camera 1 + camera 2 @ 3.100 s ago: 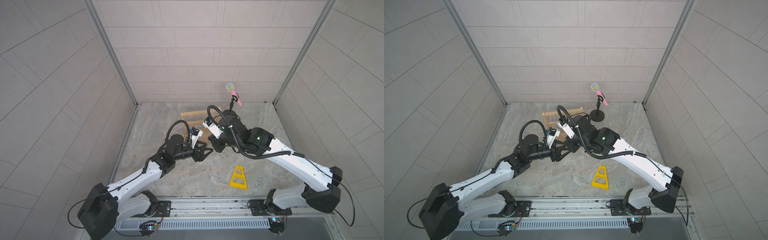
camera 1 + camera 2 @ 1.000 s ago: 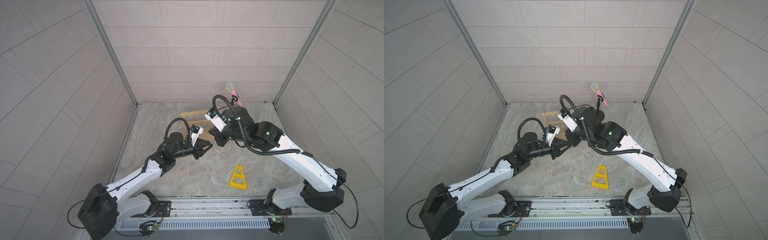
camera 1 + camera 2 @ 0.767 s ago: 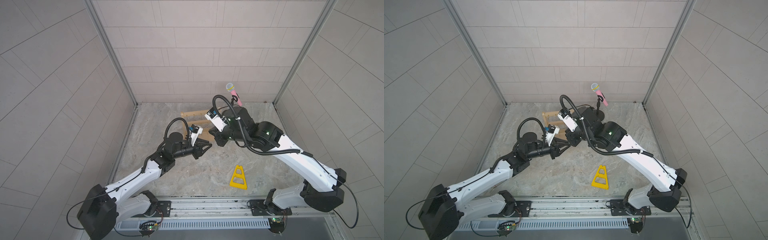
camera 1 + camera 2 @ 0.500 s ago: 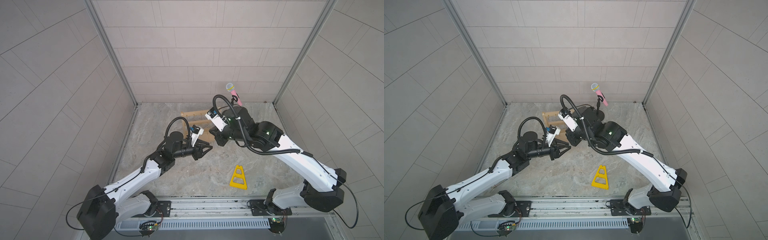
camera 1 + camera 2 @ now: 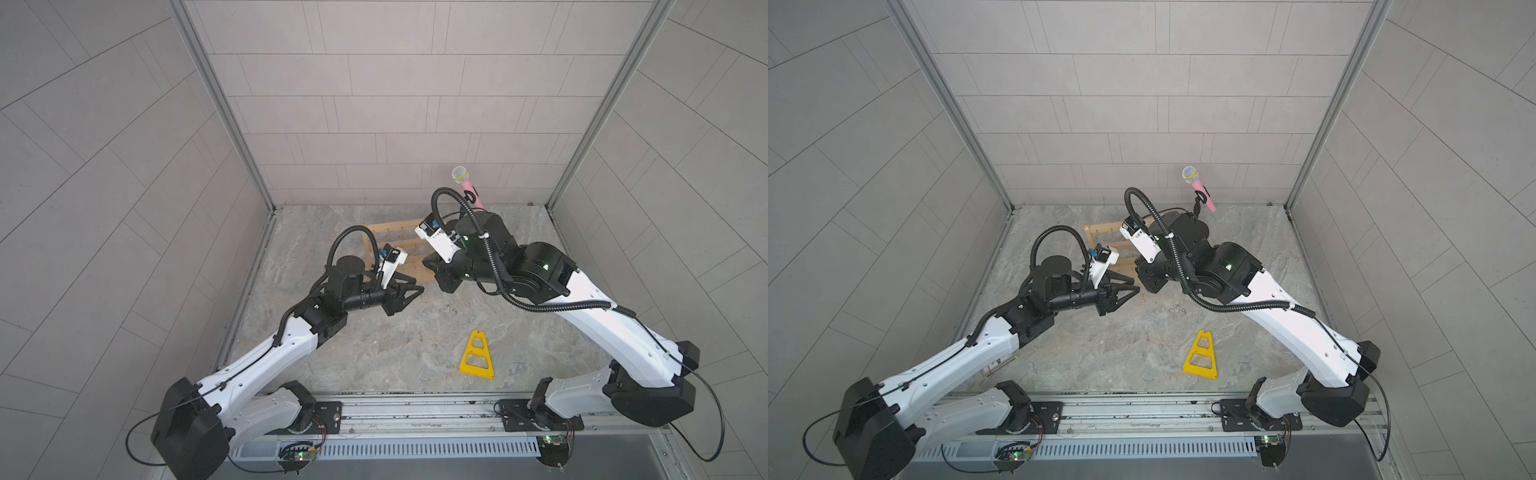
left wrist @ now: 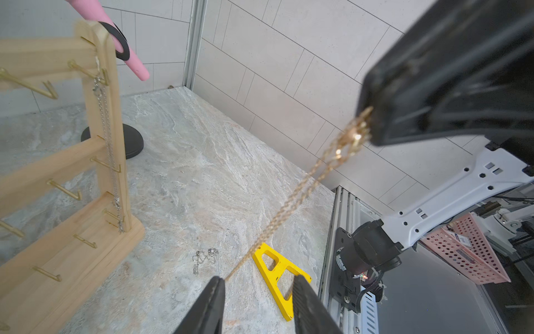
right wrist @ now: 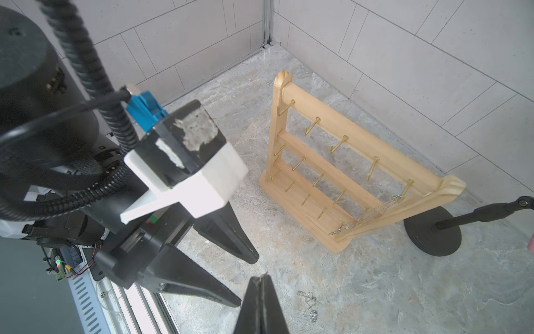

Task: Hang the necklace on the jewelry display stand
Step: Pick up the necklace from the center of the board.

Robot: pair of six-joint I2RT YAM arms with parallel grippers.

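A gold necklace (image 6: 289, 208) stretches taut between my two grippers above the floor. My right gripper (image 7: 261, 277) is shut on its bunched upper end (image 6: 358, 136). My left gripper (image 6: 258, 279) is open, and the chain's lower end meets the tip of one finger (image 6: 216, 289); whether it rests on that finger I cannot tell. In both top views the grippers (image 5: 411, 289) (image 5: 1129, 286) face each other just in front of the jewelry display stand (image 5: 390, 227) (image 5: 1104, 227). The pale wooden stand (image 7: 346, 125) is upright with gold hooks, and a silver chain (image 6: 108, 144) hangs by one post.
A loose silver chain (image 6: 205, 258) (image 7: 309, 306) lies on the marble floor below the grippers. A flat yellow triangular frame (image 5: 476, 372) lies nearer the front rail. A pink microphone (image 5: 467, 187) stands on a black round base (image 7: 432, 231) behind the stand. Tiled walls close three sides.
The left gripper's jaws have spread wider over the last second. Since three seconds ago the right arm has lifted and shifted toward the stand; it is still drifting slightly to the right.
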